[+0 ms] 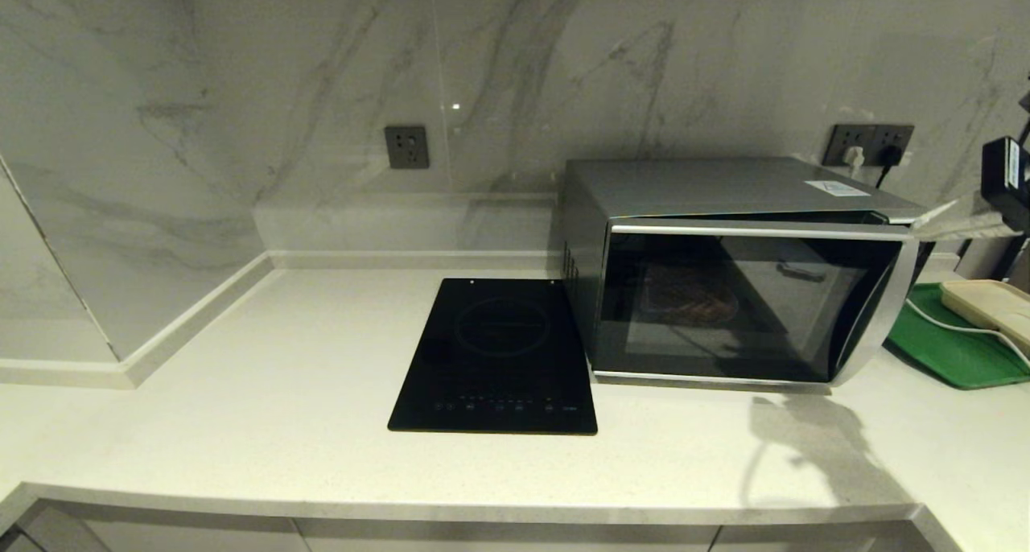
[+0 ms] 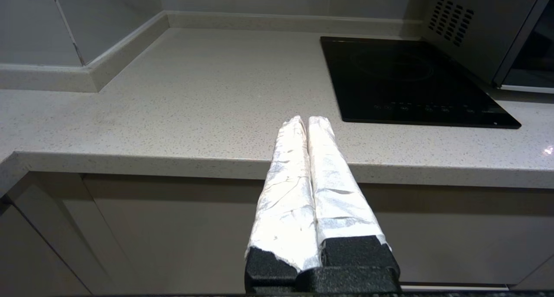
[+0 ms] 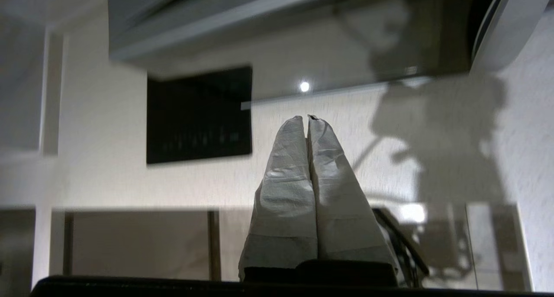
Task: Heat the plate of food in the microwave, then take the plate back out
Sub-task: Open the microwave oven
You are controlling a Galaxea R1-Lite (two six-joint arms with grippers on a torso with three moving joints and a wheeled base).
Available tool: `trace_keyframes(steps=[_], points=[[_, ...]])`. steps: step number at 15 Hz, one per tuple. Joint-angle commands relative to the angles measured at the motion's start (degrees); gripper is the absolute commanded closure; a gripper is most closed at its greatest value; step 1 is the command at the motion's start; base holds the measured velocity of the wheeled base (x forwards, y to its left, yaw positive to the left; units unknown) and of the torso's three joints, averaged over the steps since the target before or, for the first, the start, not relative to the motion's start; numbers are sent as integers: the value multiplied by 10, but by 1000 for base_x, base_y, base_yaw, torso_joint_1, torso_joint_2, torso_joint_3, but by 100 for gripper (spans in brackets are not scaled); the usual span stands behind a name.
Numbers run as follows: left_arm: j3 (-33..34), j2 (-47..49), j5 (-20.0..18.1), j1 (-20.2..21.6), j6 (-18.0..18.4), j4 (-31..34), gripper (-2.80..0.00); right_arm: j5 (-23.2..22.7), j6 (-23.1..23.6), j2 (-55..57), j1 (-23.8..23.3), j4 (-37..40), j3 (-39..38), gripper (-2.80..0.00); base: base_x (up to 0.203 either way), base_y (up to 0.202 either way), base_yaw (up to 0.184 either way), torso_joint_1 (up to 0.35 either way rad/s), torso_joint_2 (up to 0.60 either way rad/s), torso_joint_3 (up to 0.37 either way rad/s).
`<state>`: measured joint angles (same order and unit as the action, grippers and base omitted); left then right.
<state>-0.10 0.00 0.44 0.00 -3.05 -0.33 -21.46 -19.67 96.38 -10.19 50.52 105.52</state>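
left pincer [image 2: 301, 120]: fingers pressed together, holding nothing, parked at the front edge of the surface [image 2: 173, 98], well left of the job.
right pincer [image 3: 306, 118]: fingers together, empty, in front of the microwave door, up by its top right corner. Head view shows its fingers there.
cooktop [image 1: 499, 355]: flat black, just left of the microwave, nearly touching. Glass; a wide arm swing could clip it.
microwave [image 1: 736, 270]: door looks slightly ajar at the top edge, not fully latched by my read. Risk: won't run if it stays that way.
plate of food [image 1: 690, 294]: dim shape inside behind the dark glass, details unclear. Risk: blind reach later, could tip the plate or spill the food.
green tray [image 1: 949, 347]: right of the microwave, cable across it. Risk: snag if the right arm swings wide.
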Motion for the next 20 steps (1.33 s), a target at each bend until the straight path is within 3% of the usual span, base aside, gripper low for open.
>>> trace_keyframes(steps=[1,3,6,9,13,20], points=[[0,0,0,0,0,0,0,35,-23,103,0,-24,86,0,0,0,0,0,0,0],[0,0,0,0,0,0,0,79,-32,145,0,-77,91,0,0,0,0,0,0,0],[0,0,0,0,0,0,0,102,-38,169,-9,-106,94,0,0,0,0,0,0,0],[0,0,0,0,0,0,0,106,-61,185,-20,-198,94,0,0,0,0,0,0,0],[0,0,0,0,0,0,0,109,-83,199,-29,-246,93,0,0,0,0,0,0,0],[0,0,0,0,0,0,0,121,-86,232,-49,-251,93,0,0,0,0,0,0,0]])
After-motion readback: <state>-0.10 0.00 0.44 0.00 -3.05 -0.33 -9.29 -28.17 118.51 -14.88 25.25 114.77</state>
